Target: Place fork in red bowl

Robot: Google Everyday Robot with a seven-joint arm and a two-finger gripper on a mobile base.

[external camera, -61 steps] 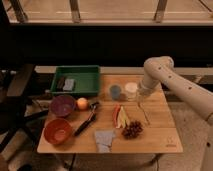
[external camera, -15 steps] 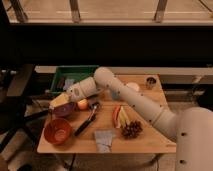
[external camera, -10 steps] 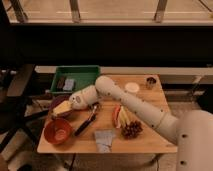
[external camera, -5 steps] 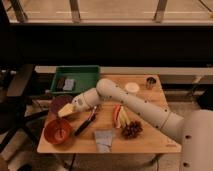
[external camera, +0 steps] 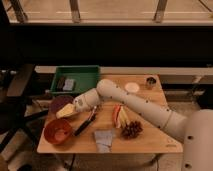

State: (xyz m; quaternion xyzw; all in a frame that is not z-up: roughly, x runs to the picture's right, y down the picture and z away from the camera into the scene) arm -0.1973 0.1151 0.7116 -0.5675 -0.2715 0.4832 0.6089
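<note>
Wooden table (external camera: 150, 142): one red bowl (external camera: 58, 131), claw (external camera: 65, 111) above.

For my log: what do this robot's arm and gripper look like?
The arm is thick, smooth and off-white, built of rounded tubular segments with bulbous joints. No cables show, but small dark dots run along the segments. The gripper, over the table's left side, looks pale yellowish and tapered.

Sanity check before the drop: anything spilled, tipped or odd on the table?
Nothing stands out. The gripper hangs over the table's left side, just above the red bowl, which sits upright beside the purple bowl. The black-handled utensil, grapes and green bin lie undisturbed. No spill visible.
</note>
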